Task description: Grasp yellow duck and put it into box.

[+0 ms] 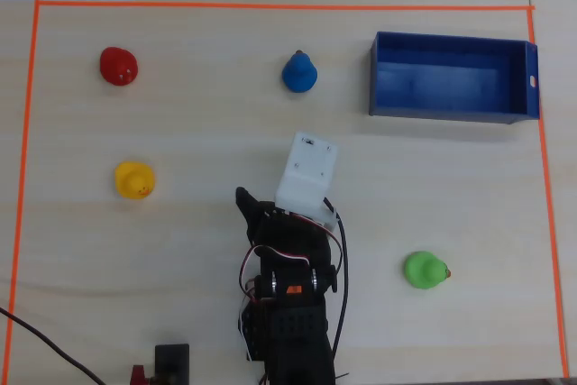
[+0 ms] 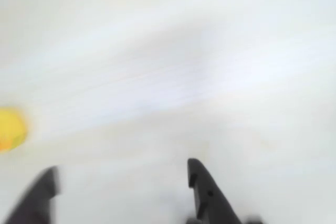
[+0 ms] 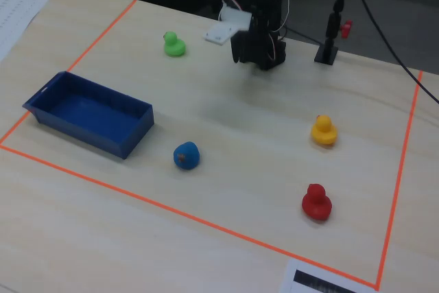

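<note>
The yellow duck (image 1: 135, 179) sits on the table at the left in the overhead view, and at the right in the fixed view (image 3: 324, 130). In the blurred wrist view it shows at the left edge (image 2: 10, 128). The dark-blue box (image 1: 446, 114) stands empty at the upper right, near the left corner in the fixed view (image 3: 75, 132). My gripper (image 2: 122, 167) is open and empty, with both dark fingers spread wide over bare table. It hangs above the table's middle, well apart from the duck. In the overhead view a white camera housing (image 1: 306, 173) covers most of it.
A red duck (image 1: 118, 66), a blue duck (image 1: 299, 72) and a green duck (image 1: 424, 270) stand apart on the table. Orange tape (image 1: 270, 5) frames the work area. The arm's base (image 1: 288, 313) is at the bottom middle, with cables beside it.
</note>
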`<control>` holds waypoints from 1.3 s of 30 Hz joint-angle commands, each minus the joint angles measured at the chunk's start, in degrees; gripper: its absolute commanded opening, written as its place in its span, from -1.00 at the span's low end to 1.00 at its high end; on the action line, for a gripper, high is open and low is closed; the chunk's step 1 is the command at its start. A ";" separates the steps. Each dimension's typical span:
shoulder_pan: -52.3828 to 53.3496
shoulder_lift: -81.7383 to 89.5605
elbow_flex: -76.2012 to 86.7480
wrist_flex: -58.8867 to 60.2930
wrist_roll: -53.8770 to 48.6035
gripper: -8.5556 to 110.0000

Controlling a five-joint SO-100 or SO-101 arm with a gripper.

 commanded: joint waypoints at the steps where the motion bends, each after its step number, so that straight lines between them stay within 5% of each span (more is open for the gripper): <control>1: -5.27 -18.90 -15.03 4.39 3.08 -0.14; 13: -28.39 -50.89 -21.18 -5.71 24.26 0.02; 21: -41.40 -57.13 -29.62 -4.75 34.28 0.09; 39: -41.57 -67.41 -20.74 -27.42 40.43 0.10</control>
